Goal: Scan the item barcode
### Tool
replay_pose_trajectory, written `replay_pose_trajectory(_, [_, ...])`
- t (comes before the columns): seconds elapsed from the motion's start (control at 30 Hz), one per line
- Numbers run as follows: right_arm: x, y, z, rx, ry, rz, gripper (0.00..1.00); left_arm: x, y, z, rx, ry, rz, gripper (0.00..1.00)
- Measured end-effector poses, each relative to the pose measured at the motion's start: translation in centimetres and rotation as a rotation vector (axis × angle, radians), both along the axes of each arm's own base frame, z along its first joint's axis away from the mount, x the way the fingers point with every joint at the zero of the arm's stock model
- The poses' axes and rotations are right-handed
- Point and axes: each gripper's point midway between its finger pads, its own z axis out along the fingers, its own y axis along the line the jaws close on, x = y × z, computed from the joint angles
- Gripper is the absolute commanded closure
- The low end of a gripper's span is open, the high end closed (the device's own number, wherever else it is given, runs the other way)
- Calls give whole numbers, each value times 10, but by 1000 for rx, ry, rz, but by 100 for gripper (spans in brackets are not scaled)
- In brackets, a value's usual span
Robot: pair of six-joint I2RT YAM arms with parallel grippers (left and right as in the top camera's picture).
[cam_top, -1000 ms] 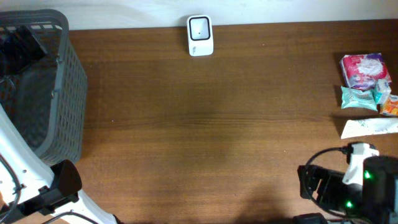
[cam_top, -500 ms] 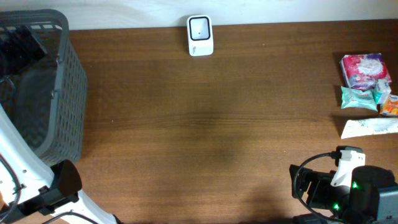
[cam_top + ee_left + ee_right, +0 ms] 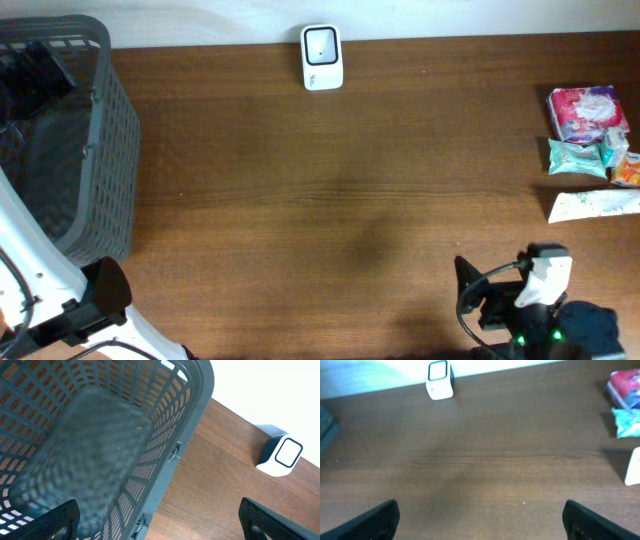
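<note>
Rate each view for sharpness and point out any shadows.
Overhead: sharp and evenly lit, with a faint soft shadow on the table right of centre. Right wrist: soft all over, scanner and packets smeared. Left wrist: basket floor hazy, its rim and the scanner crisper.

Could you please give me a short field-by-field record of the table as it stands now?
Scanner: white scanner, far edge, centre
Basket: grey basket, left side
Items: pink packet, teal packet, white tube, grouped at right edge
Left arm: left end effector open, empty
Right arm: right end effector open, empty
Scan: not yet started
</note>
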Motion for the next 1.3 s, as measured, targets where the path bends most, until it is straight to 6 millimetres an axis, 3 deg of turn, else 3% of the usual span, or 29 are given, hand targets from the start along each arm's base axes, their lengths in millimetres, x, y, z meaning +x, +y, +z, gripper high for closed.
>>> replay_pose_trajectory(0.07, [3,1,-8,1,14,5,1,0,0,0,0,0,0,1])
replay_pose_trajectory(0.57, [5,2,-5,-12,-6,16,1,0,0,0,0,0,0,1])
replay_pose_trajectory(0.8, [5,-3,-5,-15,-161,-6,1,0,0,0,0,0,0,1])
replay_pose_trajectory(0.9, [17,-4,-12,-28,-226,-14,1,0,0,0,0,0,0,1])
replay_pose_trajectory(1.07, [46,-2,-43,-37,-258,-19,1,0,0,0,0,0,0,1])
replay_pose_trajectory(1.3, [67,-5,-48,-44,-364,-48,1,0,0,0,0,0,0,1])
